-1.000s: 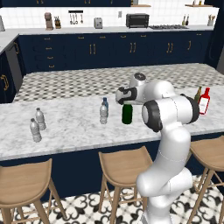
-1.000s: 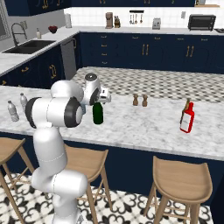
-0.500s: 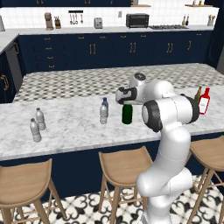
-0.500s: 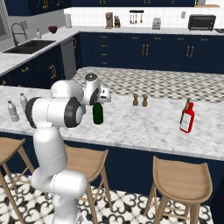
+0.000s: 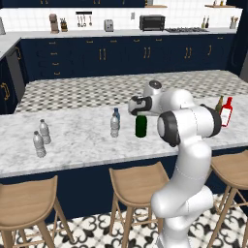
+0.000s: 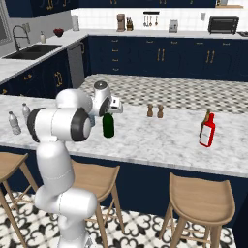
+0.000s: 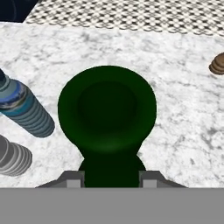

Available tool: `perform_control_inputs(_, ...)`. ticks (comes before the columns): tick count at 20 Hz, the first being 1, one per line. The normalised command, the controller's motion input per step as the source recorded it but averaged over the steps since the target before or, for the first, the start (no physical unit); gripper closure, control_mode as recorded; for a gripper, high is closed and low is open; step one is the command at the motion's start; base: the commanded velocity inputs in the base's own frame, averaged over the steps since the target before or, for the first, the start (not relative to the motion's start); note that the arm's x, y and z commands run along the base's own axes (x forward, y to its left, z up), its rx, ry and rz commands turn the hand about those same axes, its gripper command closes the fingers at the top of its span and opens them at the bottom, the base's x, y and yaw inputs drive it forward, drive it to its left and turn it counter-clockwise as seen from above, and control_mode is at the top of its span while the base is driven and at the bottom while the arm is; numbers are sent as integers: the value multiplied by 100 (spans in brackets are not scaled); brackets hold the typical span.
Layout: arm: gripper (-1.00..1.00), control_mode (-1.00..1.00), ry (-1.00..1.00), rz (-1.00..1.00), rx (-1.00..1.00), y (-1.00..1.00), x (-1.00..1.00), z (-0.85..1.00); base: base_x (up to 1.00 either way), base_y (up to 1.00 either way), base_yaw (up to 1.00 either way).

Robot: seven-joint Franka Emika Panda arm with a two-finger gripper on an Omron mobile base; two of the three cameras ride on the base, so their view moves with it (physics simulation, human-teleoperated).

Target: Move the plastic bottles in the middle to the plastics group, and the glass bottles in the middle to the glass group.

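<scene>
The tall dark green glass bottle [image 5: 141, 127] [image 6: 108, 126] stands mid-counter. My gripper [image 5: 140, 107] [image 6: 110, 108] sits on top of it and hides its neck. From the hand view I look down on the green bottle [image 7: 107, 109], and the gripper [image 7: 111, 179] is shut on the neck, a finger pressed to each side. Just left stand the two plastic bottles, clear grey [image 5: 115, 127] [image 7: 13, 155] and blue-tinted [image 5: 116, 115] [image 7: 26, 109]. The plastics group [image 5: 41, 138] [image 6: 19, 117] is far left. The glass group, a red bottle [image 5: 225, 112] [image 6: 207, 131] and a brown bottle [image 5: 218, 104], is far right.
Two small brown shakers [image 6: 154, 111] [image 7: 217, 64] stand on the counter between the green bottle and the glass group. Wooden stools [image 5: 135, 179] line the counter's near edge. A patterned strip [image 5: 97, 89] runs along the counter's far side.
The gripper's fingers have closed in onto the green bottle's neck. The arm and all the bottles stay where they were.
</scene>
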Motion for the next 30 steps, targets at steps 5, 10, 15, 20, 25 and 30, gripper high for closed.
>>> perform_control_inputs(5, 100, -100, -8, -2, 0, -1, -44, 35, 0, 0, 0)
perform_control_inputs(10, 100, -100, -1, -6, 0, -25, -84, 58, 0, 0, 0)
perform_control_inputs(15, 100, -100, -1, -8, 0, -52, -58, 39, 0, 0, 0)
perform_control_inputs(20, 100, -100, 0, -12, 0, -66, -21, 31, 0, 0, 0)
perform_control_inputs(25, 100, -100, 0, -15, 0, -73, 0, 33, 0, 0, 0)
perform_control_inputs(30, 100, -100, 0, -16, 0, -74, 0, 23, 0, 0, 0)
